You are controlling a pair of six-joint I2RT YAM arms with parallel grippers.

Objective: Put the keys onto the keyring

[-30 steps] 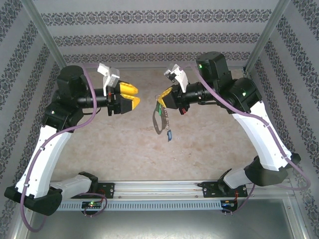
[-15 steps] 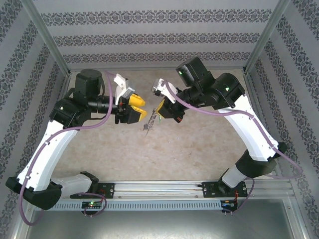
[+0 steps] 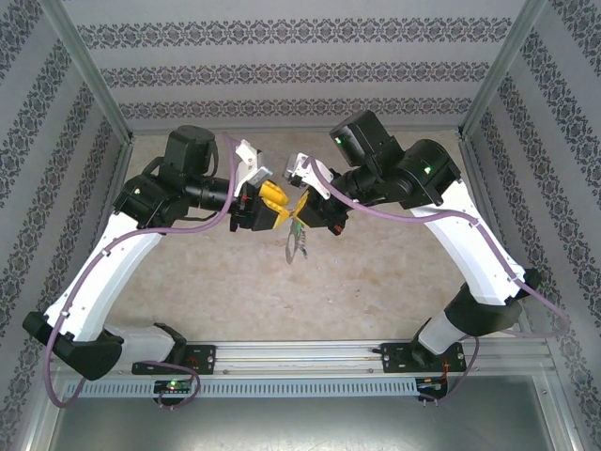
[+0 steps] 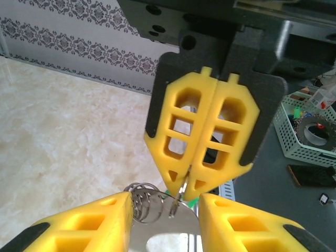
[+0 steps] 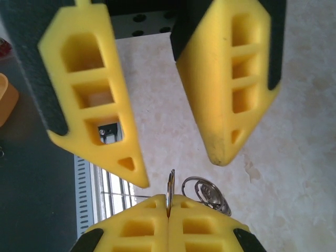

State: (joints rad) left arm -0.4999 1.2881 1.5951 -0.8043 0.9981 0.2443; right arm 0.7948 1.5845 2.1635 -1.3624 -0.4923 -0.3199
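Thin grey keyring (image 3: 290, 247), apparently green-tagged key (image 4: 170, 194)

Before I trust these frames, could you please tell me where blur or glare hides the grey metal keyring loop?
Top external: the grey metal keyring loop is small and soft. Left wrist: the near yellow fingers are blurred, and glare whitens the flat metal piece between them. Right wrist: no glare; the coiled wire ring is clear.
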